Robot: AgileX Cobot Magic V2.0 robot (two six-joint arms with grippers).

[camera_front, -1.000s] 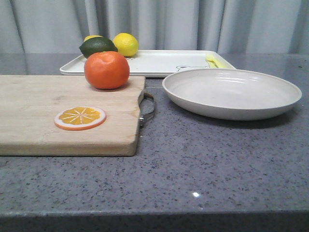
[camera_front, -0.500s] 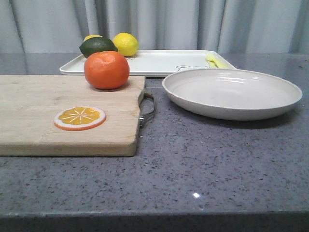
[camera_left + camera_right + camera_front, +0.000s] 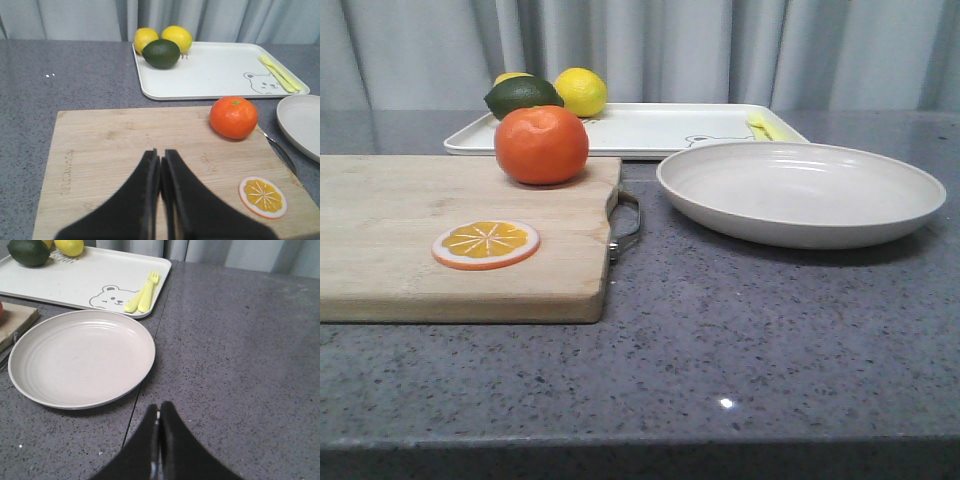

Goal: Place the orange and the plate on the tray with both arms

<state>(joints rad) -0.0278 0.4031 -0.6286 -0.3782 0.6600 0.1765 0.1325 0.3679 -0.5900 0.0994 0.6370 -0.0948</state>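
The orange (image 3: pixel 541 145) sits on the far right part of a wooden cutting board (image 3: pixel 410 250); it also shows in the left wrist view (image 3: pixel 233 117). The off-white plate (image 3: pixel 800 192) lies on the grey counter right of the board, and shows in the right wrist view (image 3: pixel 82 357). The white tray (image 3: pixel 650 128) with a bear drawing stands behind them, seen too in the left wrist view (image 3: pixel 215 75) and the right wrist view (image 3: pixel 85 280). My left gripper (image 3: pixel 160 156) is shut and empty above the board, short of the orange. My right gripper (image 3: pixel 159 407) is shut and empty above the counter, beside the plate's near rim.
An orange slice disc (image 3: pixel 486 244) lies on the board. Two lemons (image 3: pixel 176 37) and a dark green lime (image 3: pixel 160 53) sit on the tray's far left corner. A yellow fork and spoon (image 3: pixel 142 296) lie on the tray's right end. Grey curtains hang behind the counter.
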